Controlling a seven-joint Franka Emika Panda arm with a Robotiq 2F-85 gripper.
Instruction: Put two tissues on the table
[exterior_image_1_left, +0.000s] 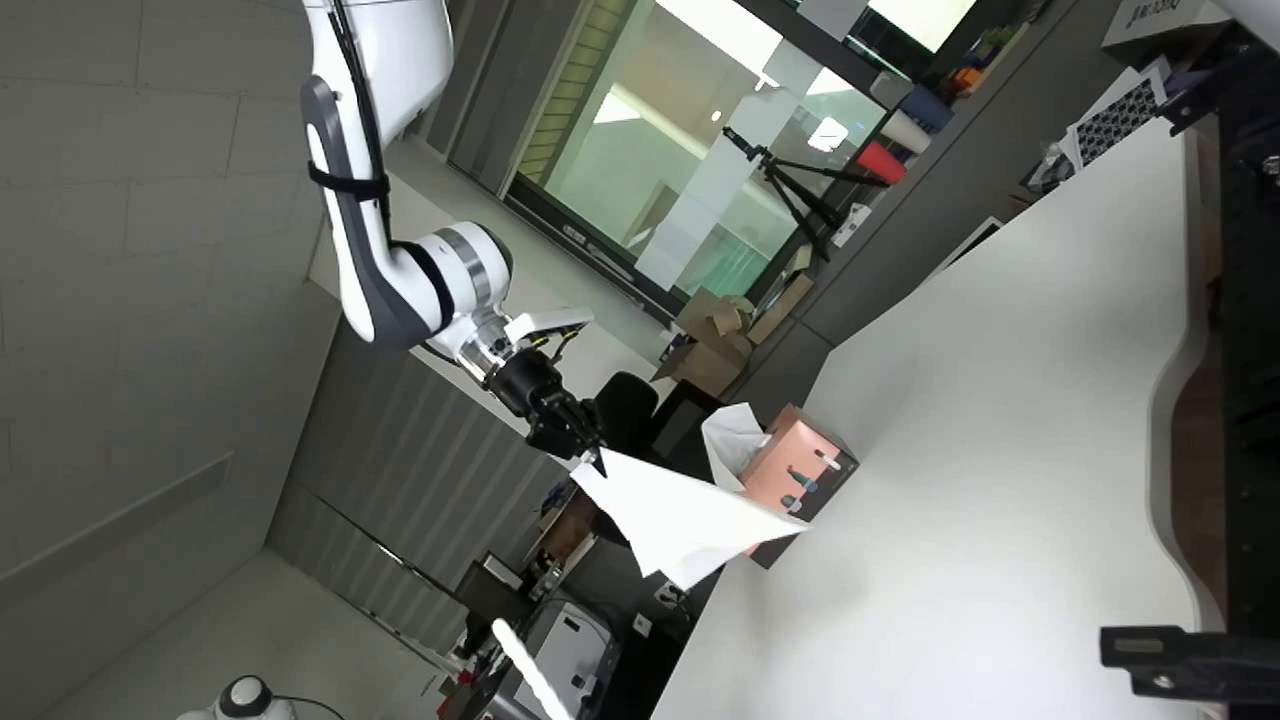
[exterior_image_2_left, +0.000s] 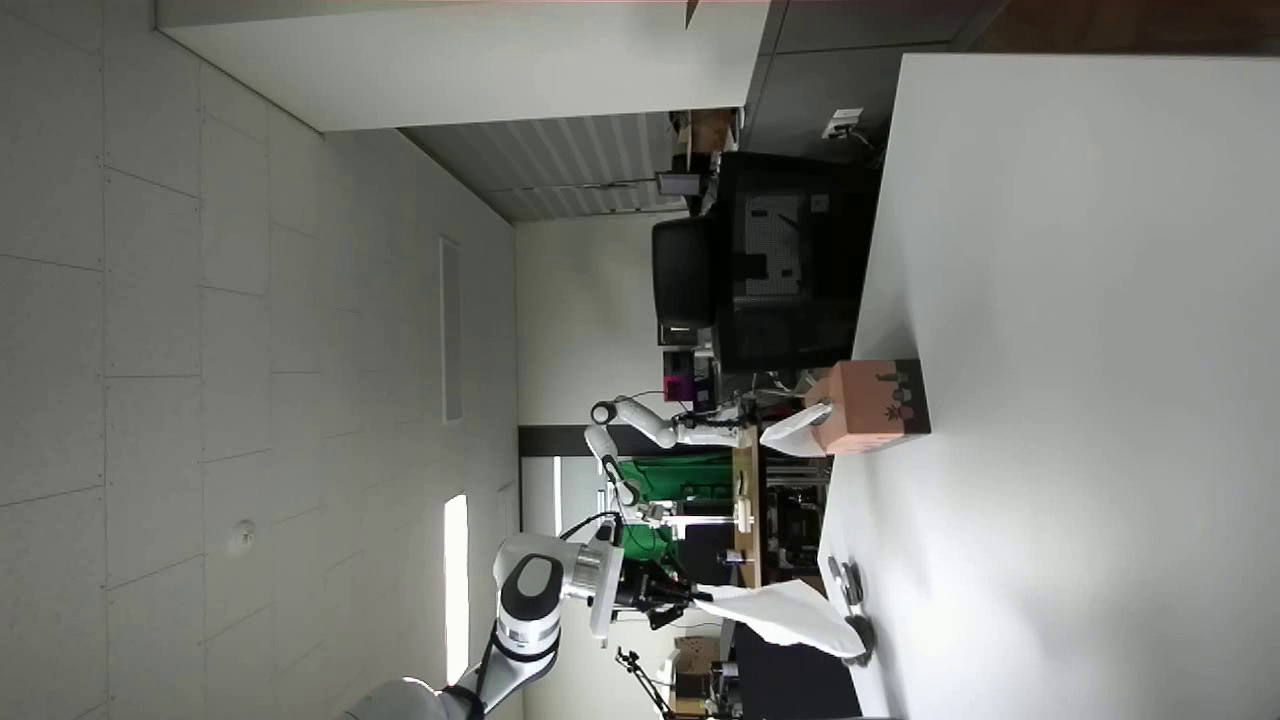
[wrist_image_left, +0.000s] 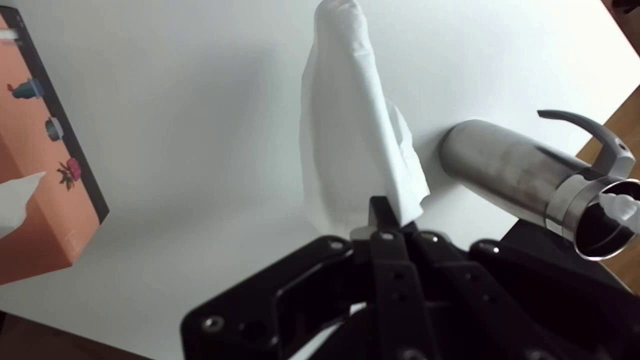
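Observation:
My gripper (wrist_image_left: 392, 220) is shut on the upper end of a white tissue (wrist_image_left: 345, 130), pinched between dark fingertips. In both exterior views, which are turned sideways, this tissue (exterior_image_1_left: 690, 510) hangs loosely from the gripper (exterior_image_1_left: 592, 455) towards the white table (exterior_image_1_left: 1000, 450). I cannot tell whether its lower end touches the tabletop. Another tissue (exterior_image_2_left: 795, 433) pokes out of the top of a salmon-pink box (exterior_image_2_left: 870, 400) on the table. That box (wrist_image_left: 55, 220) lies at the left edge of the wrist view, apart from the gripper.
A metal flask (wrist_image_left: 505, 165) with a curved grey handle (wrist_image_left: 595, 130) is close to the right of the held tissue in the wrist view. Its mouth is near a dark patch at the table's edge. A black chair (exterior_image_2_left: 780, 260) stands beyond the table.

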